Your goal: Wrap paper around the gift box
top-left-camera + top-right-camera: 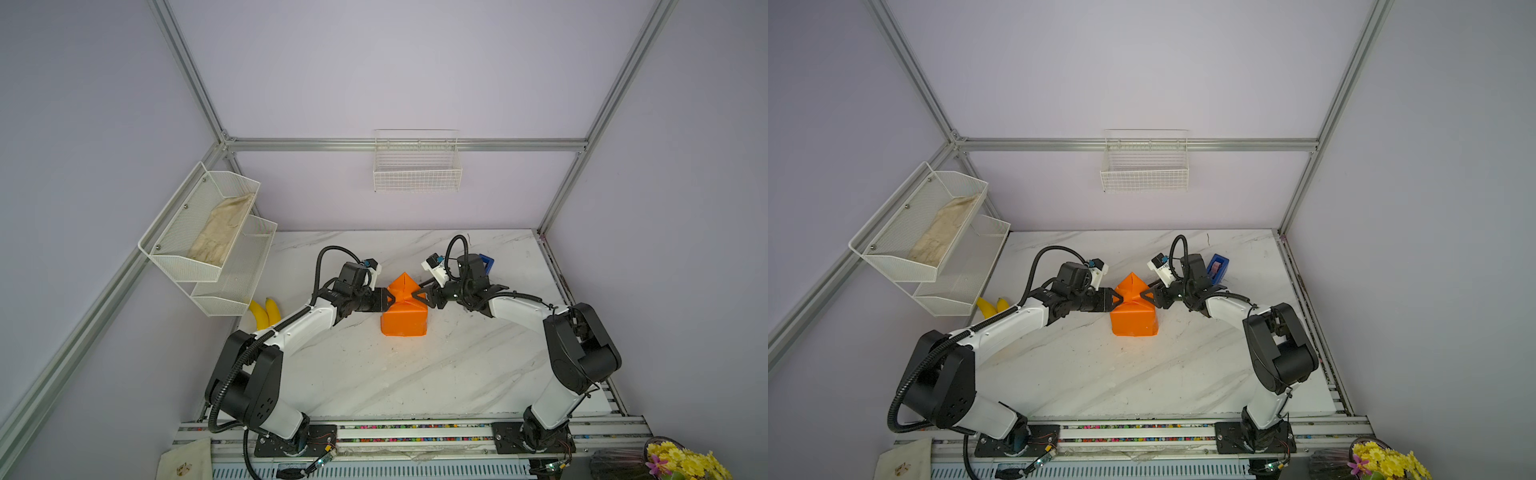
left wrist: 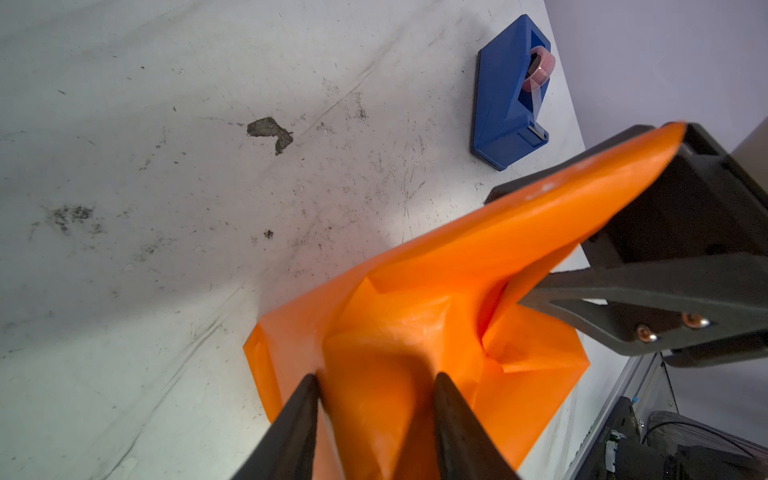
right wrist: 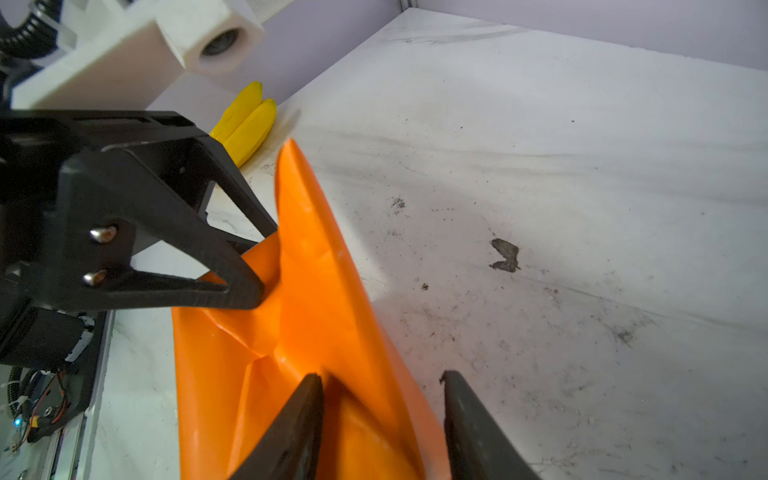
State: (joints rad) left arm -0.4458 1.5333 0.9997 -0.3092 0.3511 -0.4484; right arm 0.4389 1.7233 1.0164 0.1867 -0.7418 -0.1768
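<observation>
The orange paper (image 1: 404, 320) (image 1: 1133, 322) is folded round a box-shaped bundle in the middle of the table, with one flap standing up in a peak at the back. The gift box is hidden under it. My left gripper (image 1: 390, 298) (image 1: 1119, 299) (image 2: 378, 390) presses into the bundle's left side fold, jaws apart, with a ridge of paper (image 2: 415, 324) between them. My right gripper (image 1: 415, 298) (image 1: 1144, 297) (image 3: 382, 386) meets the right side fold, jaws apart. One finger touches the paper (image 3: 311, 291); the other stands clear over the table.
A blue tape dispenser (image 1: 486, 262) (image 1: 1218, 266) (image 2: 509, 95) sits behind the right wrist. Two bananas (image 1: 266, 313) (image 3: 249, 124) lie at the table's left edge under a white mesh shelf (image 1: 208, 237). A wire basket (image 1: 417, 166) hangs on the back wall.
</observation>
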